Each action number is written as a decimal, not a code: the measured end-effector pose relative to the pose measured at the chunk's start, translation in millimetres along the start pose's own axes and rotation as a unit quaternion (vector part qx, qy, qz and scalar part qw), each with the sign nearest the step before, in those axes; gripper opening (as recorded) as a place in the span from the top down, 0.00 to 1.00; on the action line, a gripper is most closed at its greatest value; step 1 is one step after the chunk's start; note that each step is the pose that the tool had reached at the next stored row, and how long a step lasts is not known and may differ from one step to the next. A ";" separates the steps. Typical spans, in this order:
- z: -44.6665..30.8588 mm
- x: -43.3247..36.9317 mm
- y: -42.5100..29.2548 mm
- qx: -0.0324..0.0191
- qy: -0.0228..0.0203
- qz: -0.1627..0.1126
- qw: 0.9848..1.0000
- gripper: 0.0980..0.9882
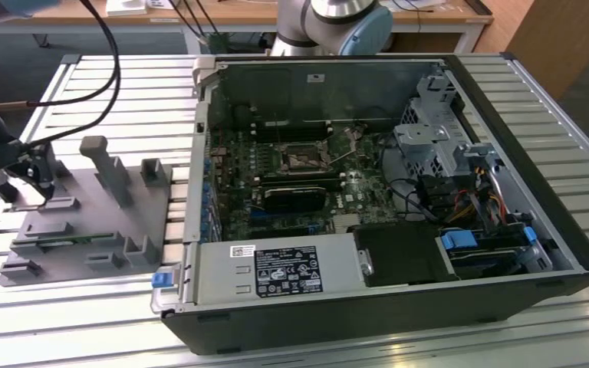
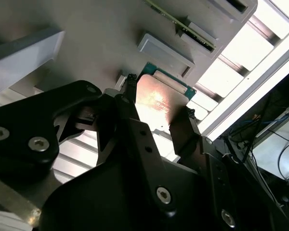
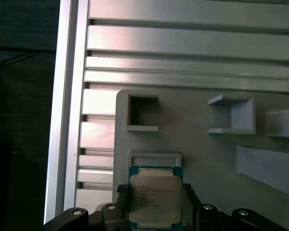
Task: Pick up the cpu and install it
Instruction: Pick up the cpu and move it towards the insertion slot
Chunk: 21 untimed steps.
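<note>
Silver-topped cpu (image 3: 155,199) | gripper (image 3: 155,193) jaws clamped on its two side edges | over grey fixture plate (image 3: 207,159)

**LIGHTING AND PICTURE CONDITION**

Exterior view: the light is even and diffuse, with soft shadows. The inside of the computer case (image 1: 274,100) is darker than the table slats (image 1: 120,84) around the gripper (image 1: 41,184).

Second wrist view: there is strong backlight. The slats beyond the gripper are blown out white. The gripper body is a near-black, sharp-edged mass. A warm glare patch sits on the cpu (image 2: 159,98).

First wrist view: the light is dim and flat. The cpu top is evenly lit, and the slats ahead of the gripper carry a dull sheen.
</note>
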<state>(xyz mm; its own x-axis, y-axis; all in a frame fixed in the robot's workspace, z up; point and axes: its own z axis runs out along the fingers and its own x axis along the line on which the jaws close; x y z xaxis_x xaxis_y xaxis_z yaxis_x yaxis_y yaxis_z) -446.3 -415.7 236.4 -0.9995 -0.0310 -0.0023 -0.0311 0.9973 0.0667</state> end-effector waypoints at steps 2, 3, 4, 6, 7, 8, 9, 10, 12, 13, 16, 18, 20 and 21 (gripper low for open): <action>-1.7 0.0 0.1 0.000 0.000 0.000 1.000 0.52; -2.5 0.0 0.2 0.000 0.000 0.000 1.000 0.52; -3.8 0.0 0.3 0.000 0.000 0.000 1.000 0.52; -6.4 0.0 0.4 0.000 0.000 0.000 1.000 0.52; -7.5 0.0 0.5 0.000 0.000 0.000 1.000 0.52; -8.7 0.0 0.6 0.000 0.000 0.000 1.000 0.52; -9.8 0.0 0.7 0.000 0.000 0.000 1.000 0.52; -10.8 0.0 0.7 0.000 0.000 0.000 1.000 0.52; -12.7 0.0 0.9 0.000 0.000 0.000 1.000 0.52; -13.6 0.0 0.9 0.000 0.000 0.000 1.000 0.52; -15.4 0.0 1.0 0.000 0.000 0.000 1.000 0.52; -16.6 0.0 1.1 0.000 0.000 0.000 1.000 0.52; -17.8 -0.1 1.2 0.000 0.000 0.000 1.000 0.52; -18.7 0.0 1.3 0.000 0.000 0.000 1.000 0.52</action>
<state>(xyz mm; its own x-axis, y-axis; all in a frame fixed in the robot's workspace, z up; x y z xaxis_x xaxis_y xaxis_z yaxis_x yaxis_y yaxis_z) -446.3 -415.7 255.2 -0.9995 -0.0310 -0.0022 -0.0311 0.9973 0.0667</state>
